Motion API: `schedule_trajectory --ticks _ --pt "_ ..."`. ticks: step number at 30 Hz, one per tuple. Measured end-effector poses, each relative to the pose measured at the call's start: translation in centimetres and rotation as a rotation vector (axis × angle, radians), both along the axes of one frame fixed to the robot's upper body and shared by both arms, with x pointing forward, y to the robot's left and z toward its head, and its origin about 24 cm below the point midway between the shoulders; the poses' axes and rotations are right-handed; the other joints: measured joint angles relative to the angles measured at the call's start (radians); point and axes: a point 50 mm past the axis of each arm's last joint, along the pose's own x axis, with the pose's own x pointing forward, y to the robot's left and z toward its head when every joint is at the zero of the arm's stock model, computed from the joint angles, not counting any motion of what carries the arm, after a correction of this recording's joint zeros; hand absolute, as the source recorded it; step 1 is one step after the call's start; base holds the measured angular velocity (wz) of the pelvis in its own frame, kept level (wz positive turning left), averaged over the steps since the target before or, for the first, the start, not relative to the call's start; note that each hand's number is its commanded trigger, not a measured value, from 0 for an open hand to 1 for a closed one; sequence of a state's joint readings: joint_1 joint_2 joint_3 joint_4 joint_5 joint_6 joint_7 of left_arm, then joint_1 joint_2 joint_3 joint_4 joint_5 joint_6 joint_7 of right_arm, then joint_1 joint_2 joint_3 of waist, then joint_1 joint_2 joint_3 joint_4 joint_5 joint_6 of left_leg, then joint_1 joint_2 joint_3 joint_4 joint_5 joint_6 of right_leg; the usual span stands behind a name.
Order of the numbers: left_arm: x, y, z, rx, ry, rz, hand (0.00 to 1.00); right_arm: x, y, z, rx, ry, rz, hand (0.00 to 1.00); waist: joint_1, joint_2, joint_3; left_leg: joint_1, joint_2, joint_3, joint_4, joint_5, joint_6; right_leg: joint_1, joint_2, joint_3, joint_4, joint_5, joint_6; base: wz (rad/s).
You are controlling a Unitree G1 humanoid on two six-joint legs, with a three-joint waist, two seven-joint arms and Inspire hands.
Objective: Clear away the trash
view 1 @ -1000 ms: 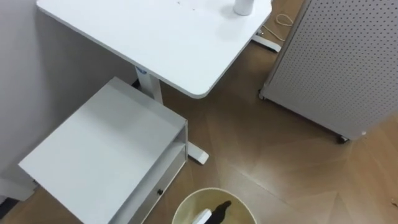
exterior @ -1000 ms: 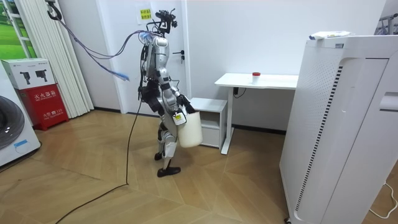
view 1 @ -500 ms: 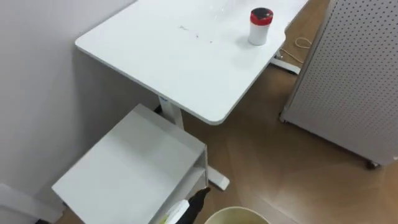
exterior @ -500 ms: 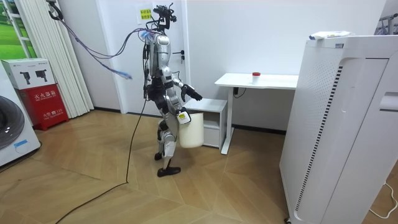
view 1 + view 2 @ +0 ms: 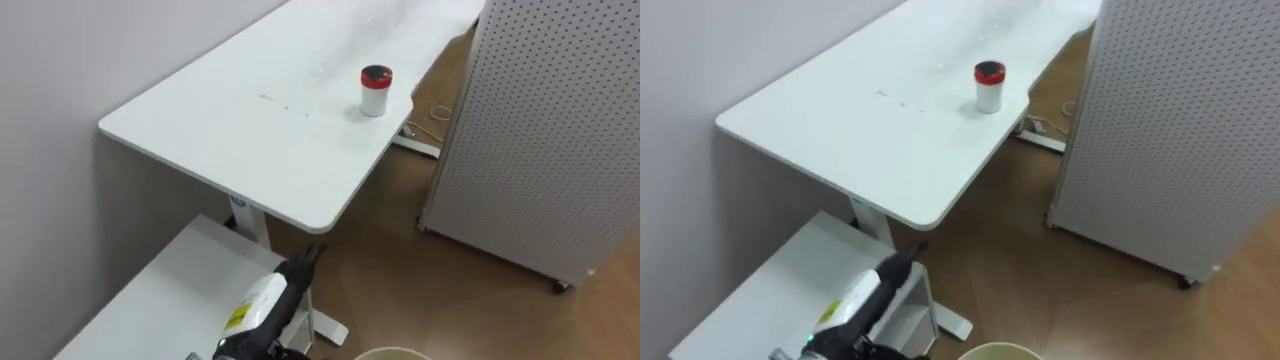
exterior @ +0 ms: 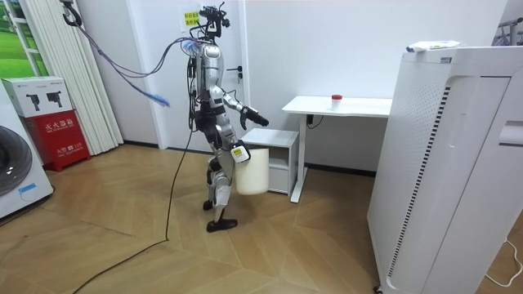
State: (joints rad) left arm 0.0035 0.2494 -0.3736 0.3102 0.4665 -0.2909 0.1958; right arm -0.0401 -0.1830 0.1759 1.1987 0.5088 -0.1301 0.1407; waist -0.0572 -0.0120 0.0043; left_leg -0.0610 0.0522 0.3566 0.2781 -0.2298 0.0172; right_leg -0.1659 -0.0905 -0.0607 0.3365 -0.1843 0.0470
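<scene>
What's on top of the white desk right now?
One small white canister with a red lid stands upright on the white desk, near its right edge. The desktop's far end is covered by the perforated panel, so anything there cannot be seen.

Silver-grey humanoid, dark at the joints: a white forearm with a yellow label, left hand (image 5: pixel 303 259) black.

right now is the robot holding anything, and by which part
The right hand carries the cream bin by its top rim, at the hip. The left hand is stretched toward the desk, empty.
</scene>
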Motion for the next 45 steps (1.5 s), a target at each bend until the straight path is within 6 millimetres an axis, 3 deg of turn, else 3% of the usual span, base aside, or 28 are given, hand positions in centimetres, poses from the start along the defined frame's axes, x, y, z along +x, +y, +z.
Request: schedule_trajectory --ticks 2,3,6,9,13,15,18,19,20,22,23,24,25,26,27,28,29,30,31,32,33,34,35,39,41,45 --pt "-0.2 0.8 0.0 -0.007 -0.022 0.060 0.00 -0.2 0.1 -0.1 -0.004 0.006 0.017 1.00 0.011 0.000 -0.0014 0.026 0.027 0.033 -0.009 -0.005 -0.007 0.028 -0.003 -0.090 -0.035 0.038 -0.007 -0.60" --pt "-0.1 1.0 0.1 -0.005 -0.030 0.071 0.00 -0.2 0.1 -0.1 -0.008 0.007 0.023 1.00 0.012 -0.001 -0.0010 0.032 0.029 0.040 -0.011 -0.005 -0.007 0.029 -0.004 -0.101 -0.039 0.042 -0.009 -0.35" --pt "0.2 1.2 0.9 -0.032 -0.085 0.115 0.00 -0.2 0.0 0.0 -0.028 0.010 0.030 1.00 0.006 0.003 -0.0005 0.050 0.028 0.050 -0.023 -0.005 -0.008 0.031 -0.003 -0.105 -0.042 0.046 -0.011 -0.23" --pt "0.8 1.5 3.4 -0.087 -0.219 0.145 0.00 -0.1 0.1 0.0 -0.047 0.010 0.064 1.00 0.006 0.003 -0.0005 0.059 0.028 0.049 -0.036 -0.005 -0.011 0.032 0.001 -0.105 -0.042 0.048 -0.013 -0.20" --pt "0.9 2.0 4.2 -0.140 -0.273 0.195 0.00 0.1 0.2 0.2 -0.050 -0.015 0.083 1.00 0.006 0.003 0.0000 0.086 0.034 0.049 -0.040 -0.009 -0.019 0.047 0.009 -0.107 -0.042 0.047 -0.013 -0.15" --pt "0.9 2.2 4.3 -0.147 -0.284 0.211 0.00 0.3 0.2 0.2 -0.047 -0.023 0.083 1.00 0.008 0.000 0.0022 0.088 0.043 0.052 -0.028 -0.016 -0.026 0.046 0.016 -0.113 -0.042 0.044 -0.018 -0.13" --pt "1.0 2.9 4.6 -0.152 -0.305 0.255 0.00 0.3 0.5 0.2 -0.050 -0.019 0.105 1.00 0.011 -0.005 0.0055 0.088 0.076 0.058 0.035 -0.039 -0.046 0.054 0.026 -0.161 -0.022 0.026 -0.041 -0.21" --pt "1.1 3.4 4.7 -0.163 -0.314 0.283 0.00 0.3 0.6 0.1 -0.049 -0.019 0.109 1.00 0.019 -0.012 0.0109 0.087 0.090 0.059 0.086 -0.044 -0.052 0.057 0.028 -0.170 -0.005 0.010 -0.052 -0.51" --pt "1.1 3.7 4.8 -0.192 -0.316 0.312 0.00 0.2 0.7 0.1 -0.049 -0.018 0.112 1.00 0.030 -0.014 0.0140 0.077 0.102 0.049 0.157 -0.045 -0.055 0.061 0.034 -0.166 0.008 -0.003 -0.066 -0.67" --pt "1.3 4.2 5.1 -0.228 -0.327 0.349 0.00 0.5 0.7 0.3 -0.052 -0.030 0.122 1.00 0.029 -0.009 0.0155 0.018 0.130 -0.030 0.305 -0.043 -0.052 0.063 0.057 -0.144 0.026 -0.024 -0.087 -0.49" --pt "1.5 4.4 5.4 -0.252 -0.338 0.362 0.00 0.7 0.7 0.4 -0.054 -0.040 0.123 1.00 0.029 -0.005 0.0211 -0.044 0.137 -0.114 0.404 -0.035 -0.039 0.070 0.069 -0.118 0.045 -0.038 -0.101 -0.27" --pt "1.5 4.3 5.5 -0.270 -0.341 0.364 0.00 0.7 0.6 0.4 -0.057 -0.037 0.121 1.00 0.029 -0.003 0.0206 -0.088 0.111 -0.164 0.429 -0.051 -0.021 0.071 0.079 -0.086 0.056 -0.055 -0.117 -0.24" --pt "1.5 4.3 5.5 -0.277 -0.345 0.362 0.00 0.7 0.5 0.4 -0.061 -0.037 0.118 1.00 0.031 -0.009 0.0238 -0.111 0.092 -0.170 0.422 -0.058 -0.010 0.070 0.081 -0.069 0.061 -0.059 -0.119 -0.38" --pt "1.5 4.1 5.6 -0.293 -0.354 0.368 0.00 0.7 0.1 0.5 -0.076 -0.036 0.115 1.00 0.045 -0.012 0.0256 -0.161 0.055 -0.176 0.387 -0.058 -0.010 0.071 0.082 -0.042 0.063 -0.062 -0.121 -0.47" --pt "1.5 4.1 5.6 -0.305 -0.360 0.376 0.00 0.7 -0.1 0.5 -0.083 -0.034 0.112 1.00 0.056 -0.013 0.0264 -0.189 0.035 -0.179 0.358 -0.055 -0.013 0.072 0.084 -0.028 0.061 -0.063 -0.122 -0.70" --pt "1.5 4.1 5.7 -0.318 -0.378 0.390 0.00 0.6 -0.4 0.6 -0.094 -0.031 0.110 1.00 0.072 -0.011 0.0252 -0.241 0.002 -0.193 0.279 -0.029 -0.030 0.074 0.090 -0.004 0.059 -0.066 -0.121 -0.76" --pt "1.4 4.3 5.8 -0.323 -0.388 0.401 0.00 0.3 -0.4 0.5 -0.096 -0.023 0.109 1.00 0.090 -0.005 0.0202 -0.278 -0.016 -0.207 0.165 0.028 -0.031 0.077 0.095 0.008 0.063 -0.074 -0.125 -0.75" --pt "1.5 4.4 5.9 -0.325 -0.392 0.406 0.00 0.2 -0.5 0.4 -0.096 -0.017 0.108 1.00 0.095 0.000 0.0164 -0.286 -0.020 -0.218 0.099 0.060 -0.027 0.078 0.100 0.011 0.066 -0.081 -0.122 -0.70" --pt "1.4 4.7 5.9 -0.328 -0.397 0.425 0.00 -0.3 -0.4 0.3 -0.092 0.000 0.106 1.00 0.104 0.009 0.0072 -0.293 -0.034 -0.256 0.018 0.150 -0.015 0.079 0.102 0.022 0.089 -0.108 -0.113 -0.68" --pt "1.2 5.0 5.8 -0.330 -0.399 0.448 0.00 -0.9 -0.4 0.1 -0.087 0.018 0.106 1.00 0.118 0.005 -0.0026 -0.276 -0.045 -0.265 0.005 0.208 -0.006 0.079 0.097 0.028 0.116 -0.137 -0.089 -0.67" --pt "1.2 5.1 5.7 -0.337 -0.399 0.460 0.00 -1.4 -0.4 -0.1 -0.086 0.035 0.103 1.00 0.119 -0.003 -0.0117 -0.273 -0.053 -0.263 0.012 0.227 0.004 0.083 0.089 0.020 0.114 -0.152 -0.074 -0.50" --pt "1.1 5.2 5.8 -0.338 -0.404 0.462 0.00 -1.5 -0.4 -0.1 -0.086 0.038 0.102 1.00 0.121 -0.004 -0.0118 -0.273 -0.056 -0.263 0.017 0.238 0.010 0.085 0.086 0.019 0.113 -0.155 -0.069 -0.34" --pt "1.1 5.3 5.8 -0.344 -0.405 0.470 0.00 -1.5 -0.5 -0.1 -0.091 0.042 0.097 1.00 0.116 -0.004 -0.0097 -0.269 -0.069 -0.277 0.031 0.264 0.042 0.093 0.079 0.019 0.110 -0.161 -0.068 -0.22" --pt "1.1 5.3 5.8 -0.364 -0.398 0.478 0.00 -1.5 -0.5 -0.1 -0.109 0.043 0.086 1.00 0.111 -0.024 0.0004 -0.238 -0.106 -0.265 0.044 0.224 0.061 0.140 0.037 0.022 0.085 -0.184 -0.052 -0.04" --pt "1.1 5.3 5.7 -0.366 -0.394 0.478 0.00 -1.4 -0.3 -0.1 -0.103 0.042 0.091 1.00 0.116 -0.034 0.0080 -0.235 -0.116 -0.259 0.083 0.180 0.062 0.164 0.018 0.021 0.076 -0.201 -0.047 -0.02" --pt "1.0 5.4 5.5 -0.386 -0.370 0.474 0.00 -0.8 0.1 0.1 -0.095 0.016 0.106 1.00 0.130 -0.037 0.0113 -0.235 -0.128 -0.250 0.160 0.097 0.069 0.184 -0.010 0.000 0.114 -0.233 -0.030 -0.04"
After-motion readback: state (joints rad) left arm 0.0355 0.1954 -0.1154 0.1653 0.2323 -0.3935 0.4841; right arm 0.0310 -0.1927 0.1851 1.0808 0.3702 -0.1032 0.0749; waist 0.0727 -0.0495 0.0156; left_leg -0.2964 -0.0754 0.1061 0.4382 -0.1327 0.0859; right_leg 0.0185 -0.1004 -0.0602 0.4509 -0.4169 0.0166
